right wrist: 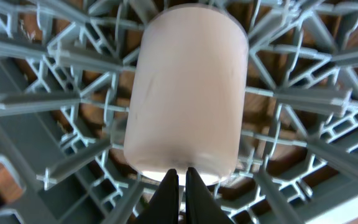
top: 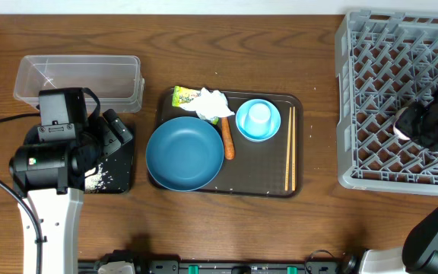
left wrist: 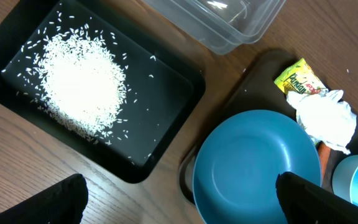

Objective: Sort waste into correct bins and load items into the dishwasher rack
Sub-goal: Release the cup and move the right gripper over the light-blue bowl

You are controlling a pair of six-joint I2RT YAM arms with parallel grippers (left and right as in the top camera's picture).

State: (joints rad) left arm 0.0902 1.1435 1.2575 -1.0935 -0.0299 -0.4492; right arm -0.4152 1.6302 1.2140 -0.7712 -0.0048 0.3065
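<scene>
The right gripper [right wrist: 179, 177] touches a white cup [right wrist: 188, 87] in the grey rack [right wrist: 36, 102]. The left gripper [left wrist: 180, 186] is wide open, holding nothing.

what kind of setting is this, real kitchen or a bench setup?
Probably a lab bench staged for dish clearing, not a kitchen: wooden table, dishwasher rack where the right gripper touches a cup, tray with plate and carrot.

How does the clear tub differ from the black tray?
The clear tub is transparent; the black tray is opaque. The tub has taller walls; the tray is shallow. The tub looks empty; the tray holds white rice. Both are rectangular and stand on the wooden table.
</scene>
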